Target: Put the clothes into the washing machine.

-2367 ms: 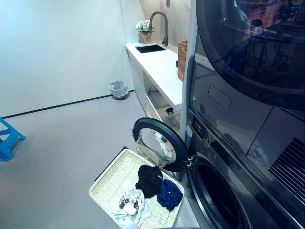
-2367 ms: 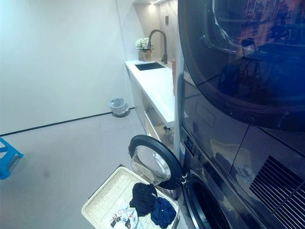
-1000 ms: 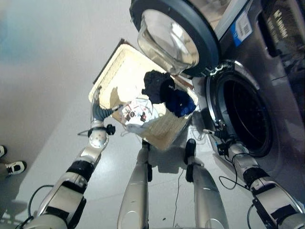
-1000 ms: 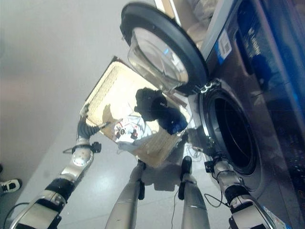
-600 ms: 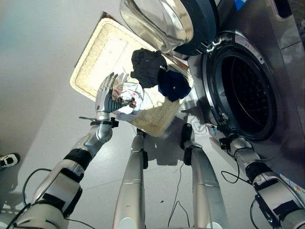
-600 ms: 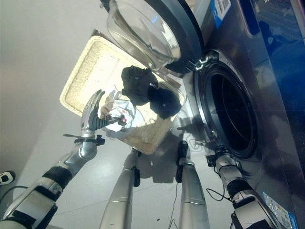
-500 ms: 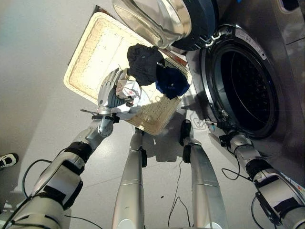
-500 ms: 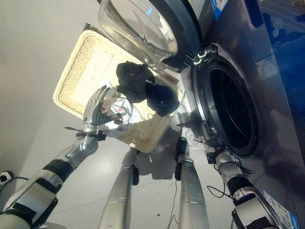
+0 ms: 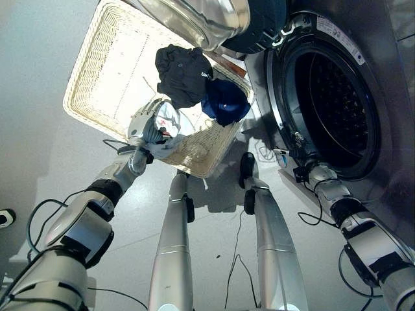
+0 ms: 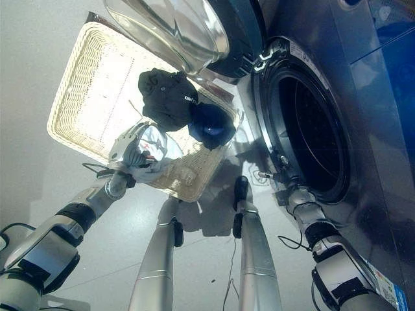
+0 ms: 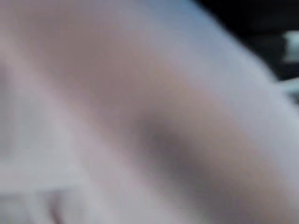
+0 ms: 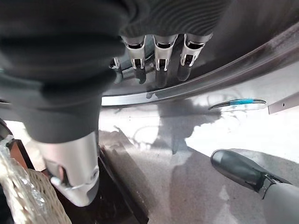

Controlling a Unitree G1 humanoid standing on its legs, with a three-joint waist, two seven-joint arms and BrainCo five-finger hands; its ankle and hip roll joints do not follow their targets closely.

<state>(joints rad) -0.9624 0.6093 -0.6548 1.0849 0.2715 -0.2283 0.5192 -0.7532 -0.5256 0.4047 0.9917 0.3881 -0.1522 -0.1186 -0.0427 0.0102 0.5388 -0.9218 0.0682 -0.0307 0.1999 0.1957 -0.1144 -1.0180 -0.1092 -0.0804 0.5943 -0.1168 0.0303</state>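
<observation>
Left eye view shows a flat rectangular basket [image 9: 97, 71] of pale woven wicker on a low dark brown stand, just beside the washing machine [image 9: 363, 78]. The machine has a dark metal front, a round opening with a perforated drum [image 9: 331, 97] and an open round door [image 9: 214, 16] of glass. In the basket lie a crumpled black garment [image 9: 181, 74], a dark blue one [image 9: 225, 102] touching it, and a white printed cloth [image 9: 170, 126] at the near edge. The left hand [image 9: 144, 127] is moving at the white cloth with fingers spread open. The right hand [image 12: 159, 53] is at the lower rim of the opening; its fingers are open, holding nothing.
</observation>
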